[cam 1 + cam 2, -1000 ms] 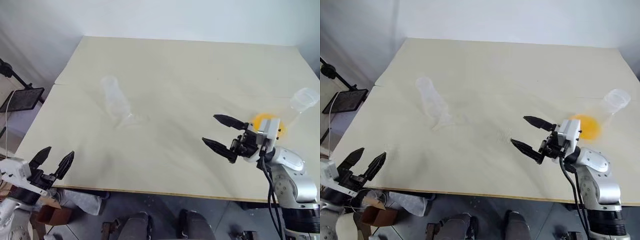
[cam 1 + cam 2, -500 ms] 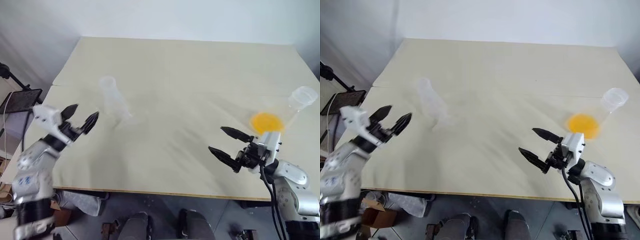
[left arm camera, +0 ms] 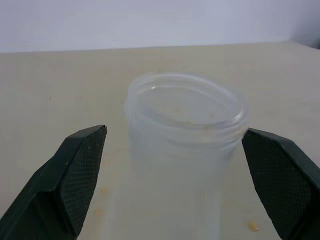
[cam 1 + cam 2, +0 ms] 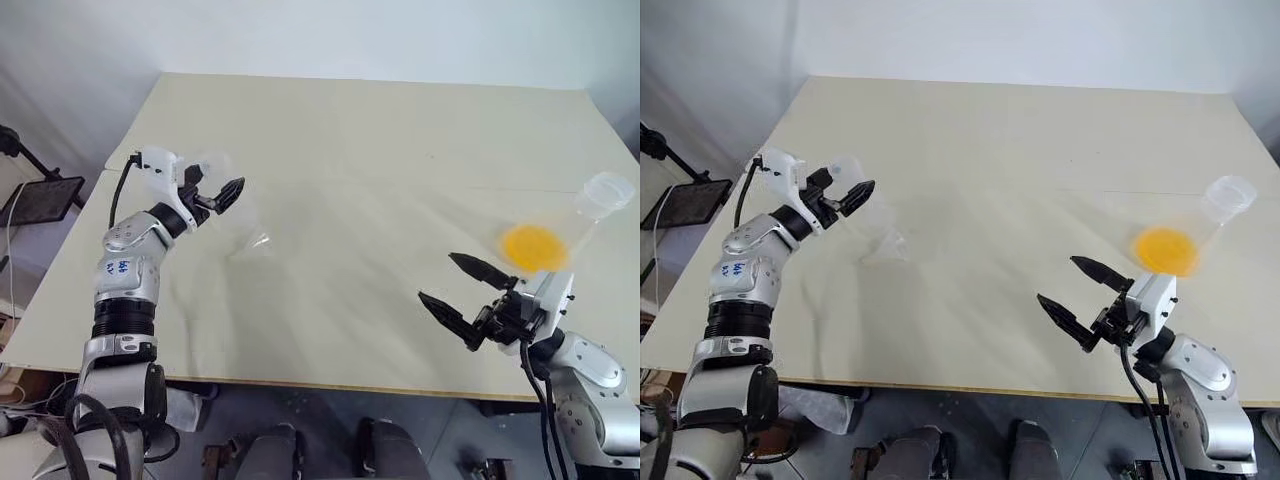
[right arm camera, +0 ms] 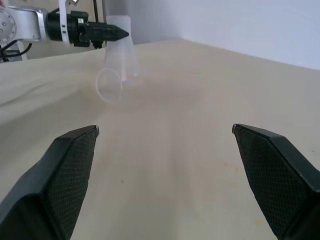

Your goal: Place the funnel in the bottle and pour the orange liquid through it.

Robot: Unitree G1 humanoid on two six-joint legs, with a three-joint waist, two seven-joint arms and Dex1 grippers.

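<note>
L claw (image 4: 212, 193) sits spread wide w/ the bottle's (image 3: 185, 145) neck between its fingers, not touching yet, prob. lined up to steady it for the funnel (image 5: 109, 85), which lies on the counter (image 4: 360, 150) just beside the bottle. R claw (image 4: 462, 295) spread, empty, near orange liquid (image 4: 534, 246) in its flask at counter's right.

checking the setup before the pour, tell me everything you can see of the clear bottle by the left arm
The small clear colourless plastic-looking bottle stands upright on the cream table, near its left side. It looks empty, with a wide open mouth, a thick rounded rim and a wider base. The open left end effector brackets its neck, one black finger on each side, neither visibly touching it.
</note>
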